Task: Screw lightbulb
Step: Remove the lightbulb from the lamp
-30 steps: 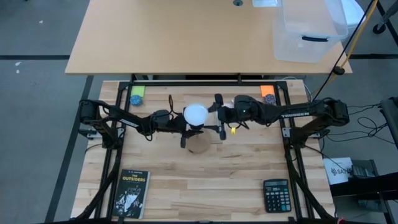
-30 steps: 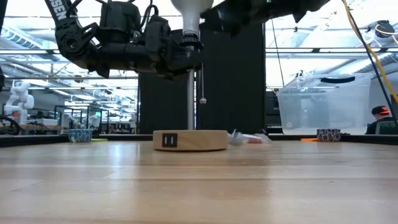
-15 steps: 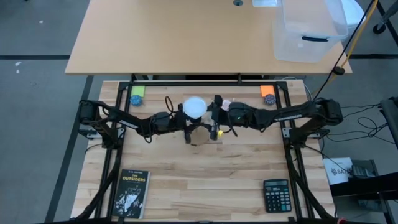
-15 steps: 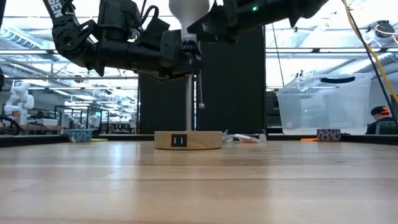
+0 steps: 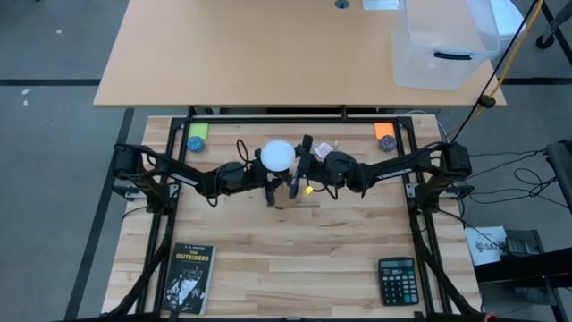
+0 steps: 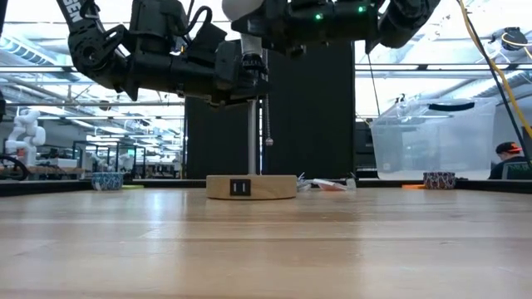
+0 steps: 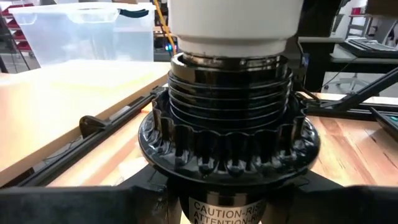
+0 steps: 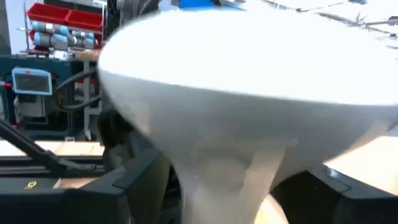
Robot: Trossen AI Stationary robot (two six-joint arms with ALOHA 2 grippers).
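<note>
Two dark arms meet over the middle of your bench, toward its far edge, and much of what matters sits hidden between them. One lightbulb (image 5: 277, 155) stands base-down in the black socket (image 7: 229, 134) of one lamp stand (image 6: 251, 186); the low view cuts off the globe at the picture's top, and from above the globe and the arms cover nearly all of the stand.

Your left gripper (image 5: 268, 183) sits at the socket, beneath the bulb. The left wrist view shows its dark fingers pressed against the socket's neck, so it is clenched on the socket, though the fingertips themselves are cut off.

Your right gripper (image 5: 298, 167) is just beside the globe. In the right wrist view the blurred white bulb fills the frame, with dark finger shapes at either side of its narrowing base; you cannot tell whether they are pressing it.

One book (image 5: 187, 276) lies near the bench's front left corner and one calculator (image 5: 397, 280) near the front right corner.
</note>
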